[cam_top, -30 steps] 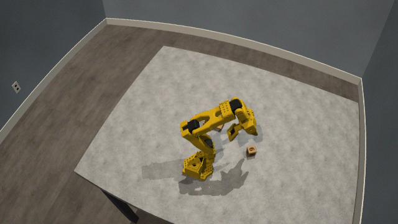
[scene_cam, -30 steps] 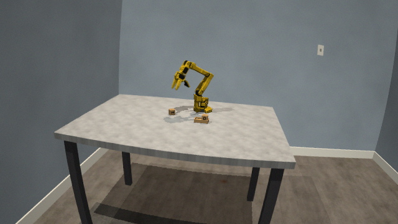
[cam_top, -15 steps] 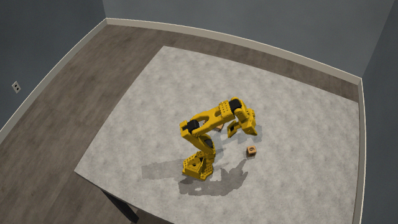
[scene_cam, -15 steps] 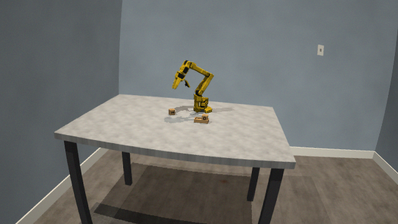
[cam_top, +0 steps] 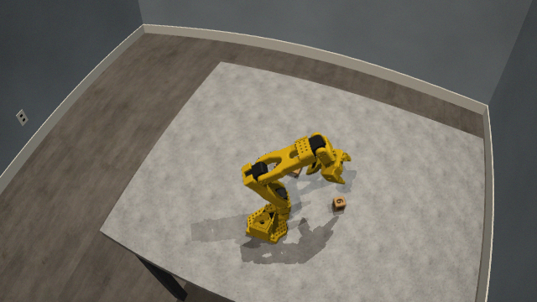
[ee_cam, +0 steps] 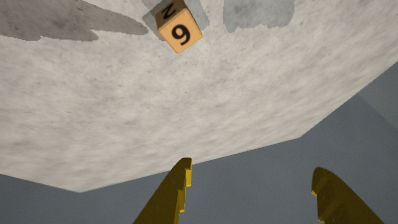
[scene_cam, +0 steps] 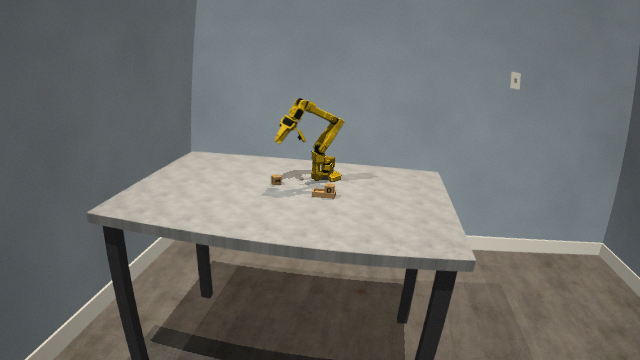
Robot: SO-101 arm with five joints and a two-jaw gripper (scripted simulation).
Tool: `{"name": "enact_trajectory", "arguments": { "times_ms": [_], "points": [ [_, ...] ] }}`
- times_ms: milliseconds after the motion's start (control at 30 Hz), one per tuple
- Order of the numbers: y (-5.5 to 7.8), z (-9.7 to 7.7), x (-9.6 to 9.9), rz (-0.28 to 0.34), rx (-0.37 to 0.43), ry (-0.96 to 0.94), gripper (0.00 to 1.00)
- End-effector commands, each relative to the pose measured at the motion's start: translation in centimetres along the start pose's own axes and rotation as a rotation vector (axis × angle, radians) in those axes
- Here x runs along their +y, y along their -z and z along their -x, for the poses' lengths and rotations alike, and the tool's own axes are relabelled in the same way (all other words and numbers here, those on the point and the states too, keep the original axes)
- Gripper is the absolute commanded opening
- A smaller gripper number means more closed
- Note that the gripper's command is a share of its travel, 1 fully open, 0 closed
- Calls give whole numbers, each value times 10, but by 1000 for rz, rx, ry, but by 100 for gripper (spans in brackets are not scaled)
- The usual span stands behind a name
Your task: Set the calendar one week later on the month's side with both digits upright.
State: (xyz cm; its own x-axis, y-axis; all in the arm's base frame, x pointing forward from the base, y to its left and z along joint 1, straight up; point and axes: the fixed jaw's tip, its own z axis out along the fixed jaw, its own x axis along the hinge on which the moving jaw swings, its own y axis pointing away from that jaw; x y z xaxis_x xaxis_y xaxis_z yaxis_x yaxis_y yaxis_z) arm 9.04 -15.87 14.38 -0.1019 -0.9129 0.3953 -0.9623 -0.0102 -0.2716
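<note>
A: While the arm [scene_cam: 327, 131] hangs bent high over the table [scene_cam: 210, 210], where's the gripper [cam_top: 334, 169]?

B: Up in the air, well above the top. Jaws partly apart, nothing btwn them. In the wrist view both fingers frame only table edge and grey wall.

A: And the cubes?

B: One cube [cam_top: 339, 203] sits loose on the table, near the gripper but apart from it, off to the side of the base [cam_top: 257, 228]. Top face reads 6 or 9, can't tell which way is meant; another face shows a 2. In the wrist view it's at the top of the frame [ee_cam: 178, 26], tilted relative to the cam.

A: The other one?

B: In the tray [scene_cam: 320, 194], ext. view, just in front of the base. That cube [scene_cam: 329, 188] stands at the tray's right end w/ a dark digit facing the cam, too small to read. Rest of the tray holds no cube.

A: Tray flat?

B: Looks flat on the table. From the top view it's mostly hidden under the arm, only a corner [cam_top: 296, 171] peeks out. Month side not legible.
</note>
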Motion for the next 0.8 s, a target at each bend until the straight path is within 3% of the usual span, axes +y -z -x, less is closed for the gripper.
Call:
{"name": "enact_trajectory", "arguments": {
  "times_ms": [0, 267, 767],
  "points": [
    [3, 0, -3, -33, 29, -158, 35],
    [0, 5, -4, -40, 20, -470, 35],
    [-4, 11, -6, -47, 8, -849, 35]
  ]
}}
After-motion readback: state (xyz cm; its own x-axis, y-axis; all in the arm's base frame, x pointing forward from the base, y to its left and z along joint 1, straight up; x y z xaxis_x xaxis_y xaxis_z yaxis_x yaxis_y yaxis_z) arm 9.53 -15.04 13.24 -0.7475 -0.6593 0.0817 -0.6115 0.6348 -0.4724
